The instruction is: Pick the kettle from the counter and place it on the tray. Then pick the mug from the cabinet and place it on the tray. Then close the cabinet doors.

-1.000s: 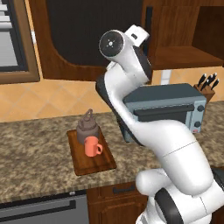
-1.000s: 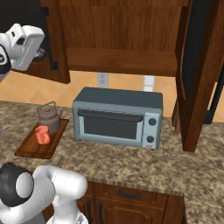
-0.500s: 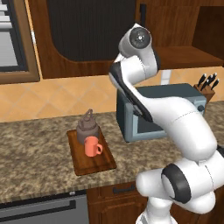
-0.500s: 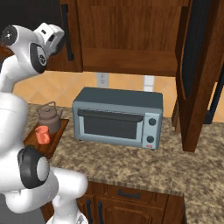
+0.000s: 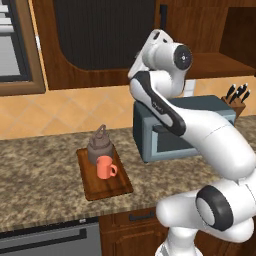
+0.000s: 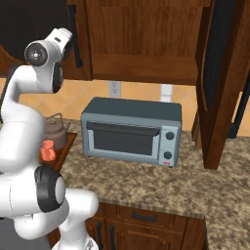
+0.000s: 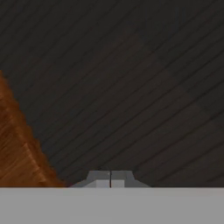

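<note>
Dark mesh panel of left cabinet door [image 5: 100,35] facing gripper [image 7: 110,180] | gripper fully shut, holding nothing | step: closing the cabinet doors | next: pushing right door shut.

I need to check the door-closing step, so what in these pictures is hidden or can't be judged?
- Contact between the end effector and the left cabinet door: the hand view is too close, only dark mesh and the wood frame.
- The right cabinet door: its top is cut off by the edge of the right base view.
- The mug and tray: partly covered by the arm in the right base view.
- The kettle: its front is behind the mug in the left base view.
</note>
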Motion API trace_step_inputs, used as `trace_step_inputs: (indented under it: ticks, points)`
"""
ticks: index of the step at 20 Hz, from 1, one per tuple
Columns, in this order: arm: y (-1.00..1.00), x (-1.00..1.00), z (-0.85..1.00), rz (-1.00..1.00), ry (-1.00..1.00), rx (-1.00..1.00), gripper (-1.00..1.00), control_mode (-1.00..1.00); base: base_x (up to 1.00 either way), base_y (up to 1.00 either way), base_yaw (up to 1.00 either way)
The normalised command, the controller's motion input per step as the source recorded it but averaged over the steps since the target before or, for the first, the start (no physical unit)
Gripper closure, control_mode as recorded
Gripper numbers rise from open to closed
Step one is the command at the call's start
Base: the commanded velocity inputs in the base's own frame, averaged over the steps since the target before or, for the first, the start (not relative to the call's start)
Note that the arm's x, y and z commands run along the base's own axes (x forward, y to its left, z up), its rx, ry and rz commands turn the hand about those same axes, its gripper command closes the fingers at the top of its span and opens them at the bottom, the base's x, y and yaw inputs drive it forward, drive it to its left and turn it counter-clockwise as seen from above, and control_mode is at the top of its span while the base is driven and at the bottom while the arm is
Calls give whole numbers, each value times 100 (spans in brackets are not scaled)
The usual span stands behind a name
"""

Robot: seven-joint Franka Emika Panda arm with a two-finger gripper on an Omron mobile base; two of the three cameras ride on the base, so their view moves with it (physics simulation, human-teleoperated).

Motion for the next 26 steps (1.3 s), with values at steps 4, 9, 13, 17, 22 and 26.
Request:
trace_step_inputs:
  ticks: [4,9,13,17,22,26]
  points:
    - [15,100,-38,20,1,6,100,-100,0,0,0]
    - [36,91,-13,4,20,0,100,-100,0,0,0]
    - [45,52,-1,0,41,-2,100,-100,0,0,0]
    - [20,-3,0,-3,26,-2,100,-100,0,0,0]
    - [2,-77,0,-3,-13,0,100,-100,0,0,0]
    - [0,-100,0,0,-11,0,100,-100,0,0,0]
